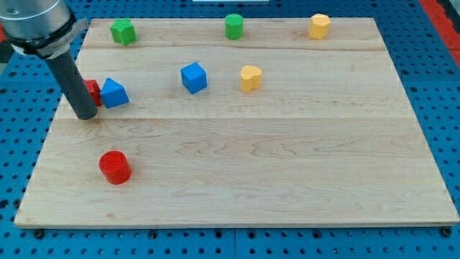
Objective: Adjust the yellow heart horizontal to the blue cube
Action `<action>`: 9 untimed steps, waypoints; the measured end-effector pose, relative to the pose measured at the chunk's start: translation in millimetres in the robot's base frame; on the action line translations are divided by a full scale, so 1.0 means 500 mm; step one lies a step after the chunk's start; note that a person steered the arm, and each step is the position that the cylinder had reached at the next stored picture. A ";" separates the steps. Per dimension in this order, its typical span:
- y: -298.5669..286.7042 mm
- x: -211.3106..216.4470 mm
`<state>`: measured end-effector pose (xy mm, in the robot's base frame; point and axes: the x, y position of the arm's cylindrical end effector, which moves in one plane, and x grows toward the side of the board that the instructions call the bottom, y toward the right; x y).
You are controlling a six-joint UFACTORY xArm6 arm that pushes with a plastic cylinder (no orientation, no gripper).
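The yellow heart (250, 78) lies on the wooden board right of the blue cube (193, 77), at about the same height in the view, with a gap between them. My tip (85, 115) rests on the board at the view's left, far left of both. It stands just in front of a red block (92, 91) and left of a blue triangular block (113, 93).
A red cylinder (114, 167) sits at lower left. Along the top edge are a green star-like block (123, 32), a green cylinder (233, 26) and a yellow hexagonal block (319, 26). The board (287, 165) lies on a blue pegboard.
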<state>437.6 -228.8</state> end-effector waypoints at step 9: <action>0.219 -0.088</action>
<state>393.7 -119.3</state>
